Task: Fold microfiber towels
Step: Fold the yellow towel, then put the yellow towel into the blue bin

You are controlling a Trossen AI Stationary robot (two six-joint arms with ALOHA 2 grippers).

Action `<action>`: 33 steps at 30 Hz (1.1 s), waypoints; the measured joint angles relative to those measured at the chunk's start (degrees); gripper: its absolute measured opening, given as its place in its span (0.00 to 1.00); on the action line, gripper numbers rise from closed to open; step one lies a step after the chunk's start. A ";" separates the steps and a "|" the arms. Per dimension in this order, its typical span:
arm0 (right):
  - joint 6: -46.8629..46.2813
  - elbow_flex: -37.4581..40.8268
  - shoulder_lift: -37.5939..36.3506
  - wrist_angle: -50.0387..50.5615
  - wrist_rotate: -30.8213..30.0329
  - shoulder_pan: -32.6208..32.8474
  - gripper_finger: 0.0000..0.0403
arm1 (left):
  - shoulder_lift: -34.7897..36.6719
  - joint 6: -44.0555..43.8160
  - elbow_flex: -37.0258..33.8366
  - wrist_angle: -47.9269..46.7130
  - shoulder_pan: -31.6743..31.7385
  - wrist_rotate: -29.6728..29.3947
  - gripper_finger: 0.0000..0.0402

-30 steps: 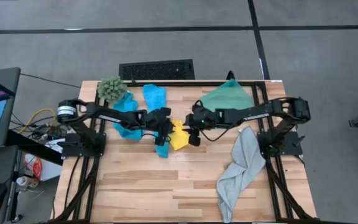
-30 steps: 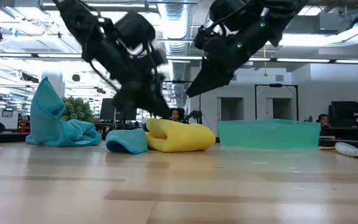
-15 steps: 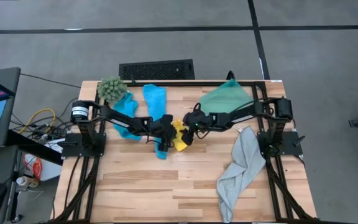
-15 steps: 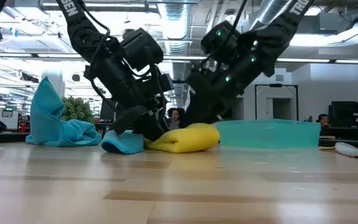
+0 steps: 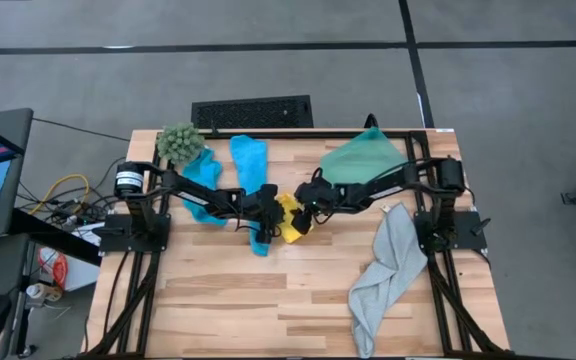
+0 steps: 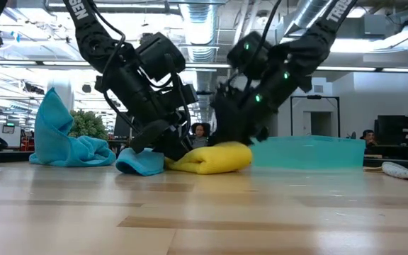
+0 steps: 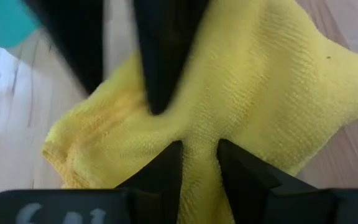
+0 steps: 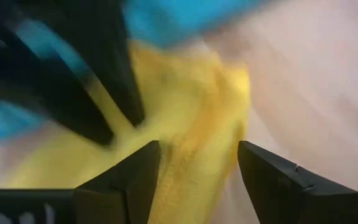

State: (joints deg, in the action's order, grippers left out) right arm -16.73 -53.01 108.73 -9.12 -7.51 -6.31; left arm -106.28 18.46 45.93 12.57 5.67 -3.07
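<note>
Near the centre of the high view, a crumpled yellow towel (image 5: 290, 218) of nubby microfiber lay bunched on the pale wood-plank table (image 5: 268, 300). The left gripper (image 7: 199, 163) pinched a ridge of the yellow pile between nearly closed fingers. The right gripper (image 8: 197, 163) stood over the same cloth with fingers spread apart. A limp blue strip (image 5: 251, 165) lay just left of them, another blue heap (image 6: 69, 145) far left in the low view, and a long grey towel (image 5: 383, 270) at lower right.
</note>
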 joint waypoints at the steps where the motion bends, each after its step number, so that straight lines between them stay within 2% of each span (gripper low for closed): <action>1: -0.71 0.06 1.12 -0.21 0.21 -0.06 0.61 | -0.06 -0.22 -0.02 0.29 0.00 0.03 0.25; 6: -4.95 -0.35 4.33 -1.95 1.91 -0.24 0.61 | -0.09 -0.33 -0.03 0.32 -0.12 -0.09 0.25; 9: -5.45 -0.44 4.59 -1.44 1.89 -0.01 0.56 | -0.07 -0.33 -0.02 0.34 -0.17 -0.25 0.25; 13: -5.12 -0.41 4.30 -1.05 3.38 0.52 0.39 | 2.68 -0.86 -0.11 -2.34 -0.95 -4.03 0.25; 18: -4.06 -0.33 4.28 -1.10 5.99 0.81 0.11 | 11.51 -1.03 -0.31 -10.20 -2.81 -11.71 0.25; 20: -3.83 -0.33 4.26 -1.18 7.19 0.79 0.05 | 15.39 -1.13 -0.24 -14.13 -3.69 -13.96 0.25; 25: -4.24 -0.09 3.69 -2.04 7.79 0.81 0.05 | 23.54 -4.11 -0.24 -21.53 -5.86 -18.01 0.25; 33: -3.66 0.16 -4.59 1.99 8.90 -1.76 0.05 | 32.42 -9.90 -0.11 -26.68 -10.28 -23.57 0.25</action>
State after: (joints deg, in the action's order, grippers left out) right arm -20.39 -52.86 104.14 -7.13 1.39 -8.07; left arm -73.86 8.56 45.83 -14.11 -4.61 -26.64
